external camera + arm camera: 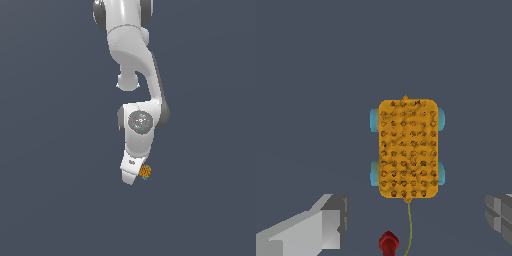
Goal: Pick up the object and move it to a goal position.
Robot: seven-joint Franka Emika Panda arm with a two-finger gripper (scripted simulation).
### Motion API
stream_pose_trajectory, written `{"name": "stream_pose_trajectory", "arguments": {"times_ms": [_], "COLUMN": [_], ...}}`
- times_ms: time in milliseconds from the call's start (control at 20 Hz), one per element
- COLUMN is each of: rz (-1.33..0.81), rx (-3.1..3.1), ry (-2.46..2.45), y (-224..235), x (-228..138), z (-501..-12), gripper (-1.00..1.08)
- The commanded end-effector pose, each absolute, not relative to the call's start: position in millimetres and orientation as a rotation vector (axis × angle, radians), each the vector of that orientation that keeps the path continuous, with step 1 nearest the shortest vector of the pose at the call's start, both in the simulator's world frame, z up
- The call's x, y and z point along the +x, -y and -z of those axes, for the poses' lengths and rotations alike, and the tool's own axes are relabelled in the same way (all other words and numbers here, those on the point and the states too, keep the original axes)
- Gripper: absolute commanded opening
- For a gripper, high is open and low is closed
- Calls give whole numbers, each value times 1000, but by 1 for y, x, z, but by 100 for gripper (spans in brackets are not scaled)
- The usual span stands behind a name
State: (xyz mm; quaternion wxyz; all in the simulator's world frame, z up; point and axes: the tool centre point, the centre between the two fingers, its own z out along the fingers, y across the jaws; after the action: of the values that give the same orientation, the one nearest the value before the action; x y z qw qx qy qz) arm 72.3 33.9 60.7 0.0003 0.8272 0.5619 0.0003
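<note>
One object (408, 149) and one gripper (415, 225) were seen. Open grey floor was seen all around the object. It was orange, blocky and speckled (four teal-blue bumps were counted on its sides). The fingers (311, 227) were spread wide, and the object was not held; it lay just beside the gripper (131, 176).

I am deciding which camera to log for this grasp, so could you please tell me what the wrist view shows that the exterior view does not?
Only the wrist view shows the orange object's dotted top, its four teal corner pieces, a thin cord trailing from one end, a small red piece, and the two grey fingertips standing apart on either side, not touching it.

Only the exterior view shows the white arm reaching down, and the object as a speck beside the gripper.

Both show the object against a plain dark grey ground.
</note>
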Motion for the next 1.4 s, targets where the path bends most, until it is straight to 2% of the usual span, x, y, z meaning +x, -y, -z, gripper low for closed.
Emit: {"name": "stream_pose_trajectory", "arguments": {"times_ms": [0, 300, 600, 650, 1350], "rz": [1, 0, 0, 0, 1], "rx": [2598, 2595, 2595, 2595, 2595], "ry": [-1766, -1771, -1771, -1771, -1771], "y": [-34, -34, -34, -34, -37], "x": [72, 71, 72, 72, 70], "z": [-52, -22, -15, -15, -15], "gripper": [100, 100, 100, -100, -100]}}
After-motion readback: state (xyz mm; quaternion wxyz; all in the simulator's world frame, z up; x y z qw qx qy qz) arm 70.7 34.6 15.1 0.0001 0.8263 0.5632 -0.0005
